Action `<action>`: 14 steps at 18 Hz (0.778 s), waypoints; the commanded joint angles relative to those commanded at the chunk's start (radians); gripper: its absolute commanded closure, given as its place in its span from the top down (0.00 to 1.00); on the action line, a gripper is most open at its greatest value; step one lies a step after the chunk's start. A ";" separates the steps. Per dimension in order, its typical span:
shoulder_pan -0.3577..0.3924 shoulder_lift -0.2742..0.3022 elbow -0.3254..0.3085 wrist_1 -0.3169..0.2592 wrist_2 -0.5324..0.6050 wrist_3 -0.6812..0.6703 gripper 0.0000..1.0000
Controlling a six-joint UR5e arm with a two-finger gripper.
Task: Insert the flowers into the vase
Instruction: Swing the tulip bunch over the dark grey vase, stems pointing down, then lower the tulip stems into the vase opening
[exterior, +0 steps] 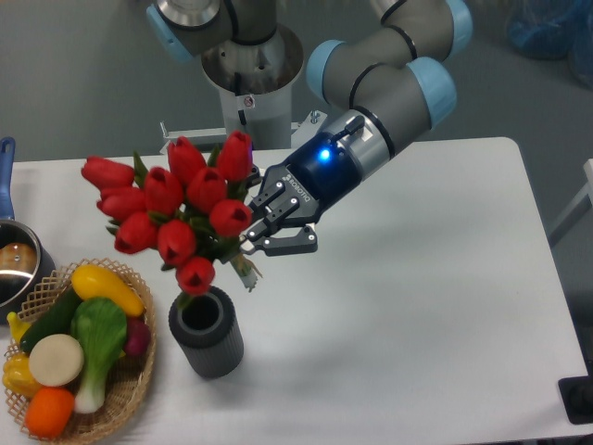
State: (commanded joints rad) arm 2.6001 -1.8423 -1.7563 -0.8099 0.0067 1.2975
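Your flowers [176, 218] are in the air, heads fanned out toward ten o'clock from the gripper [252, 230], whose fingers pinch the bound stems just behind the blooms. The stem ends poke down near the grip, above and slightly toward one o'clock of the vase [206, 330], which stands upright on the table [417, 306] with its mouth open and nothing in it.

Watch the angle: the bunch lies closer to level than upright, so I judge that a straight descent would land the lowest bud or the stem tips on the thick rim rather than in the bore. A sideways push there could tip the vase or shove it toward the wicker basket [120, 394] of toy vegetables just beside it at nine o'clock. The stems might also slip in the pinch if a tip catches.

The table is white and smooth, so expect little friction holding the vase. A steel pot [14, 264] with a blue handle sits at the left edge; the arm's pedestal [250, 93] rises behind against a grey floor.
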 joint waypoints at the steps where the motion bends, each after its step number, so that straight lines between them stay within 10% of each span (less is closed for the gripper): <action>1: 0.002 0.000 -0.018 0.000 -0.016 0.008 0.08; 14: -0.006 -0.058 -0.080 -0.003 -0.103 0.178 0.07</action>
State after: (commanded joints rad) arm 2.5940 -1.9005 -1.8362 -0.8130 -0.0967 1.4757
